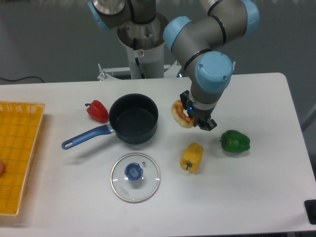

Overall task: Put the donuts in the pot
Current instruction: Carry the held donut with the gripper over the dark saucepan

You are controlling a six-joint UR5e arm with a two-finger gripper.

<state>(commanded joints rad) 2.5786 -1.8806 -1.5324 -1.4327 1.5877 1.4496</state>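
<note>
White desk (256,197): yellow mesh tray (19,148) at left edge. Round dark pot, long blue handle (133,119), mid-desk toward back edge, nothing inside. Glass lid, blue knob (135,177), nearer front edge. My gripper (193,118) right of pot, fingers clamped on tan glazed ring donut (179,114), lifted off desk. Green pepper (235,141), yellow pepper (192,157), red pepper (98,110) lying around.

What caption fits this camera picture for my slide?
Gripper carries a donut beside the empty pot, with peppers around.
</note>
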